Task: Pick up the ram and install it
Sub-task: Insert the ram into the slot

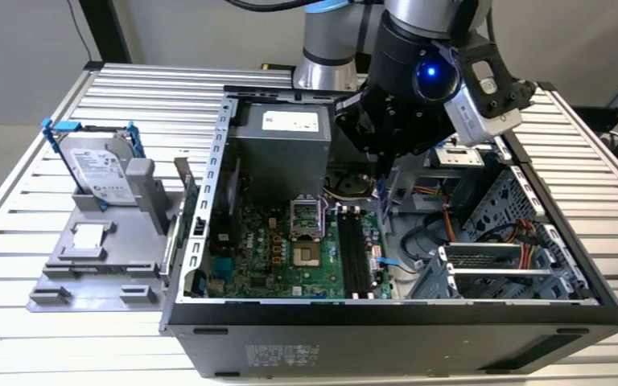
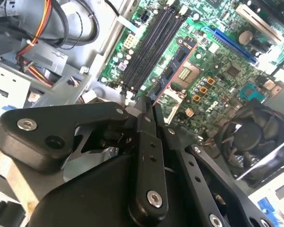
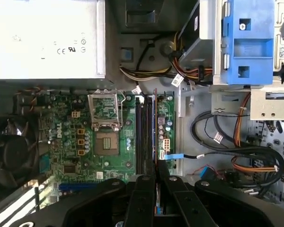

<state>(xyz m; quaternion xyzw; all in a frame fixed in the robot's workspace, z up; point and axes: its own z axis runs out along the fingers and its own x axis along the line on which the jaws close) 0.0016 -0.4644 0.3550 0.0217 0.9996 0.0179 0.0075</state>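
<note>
Ram (image 2: 173,71) edge-on, clamped in closed end effector (image 2: 150,105), its gripped end hidden.

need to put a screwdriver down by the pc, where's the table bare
Bare slats of the table lie between the grey fixture and the table's near edge, at the exterior view's left, and beyond the hard drive. Inside the case it is crowded: the end effector holds the ram over the memory slots, cables alongside.

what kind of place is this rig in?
Likely a lab bench for PC assembly: open computer case on a slatted metal table, hard drive in a fixture beside it, gripper holding the ram over the motherboard.
</note>
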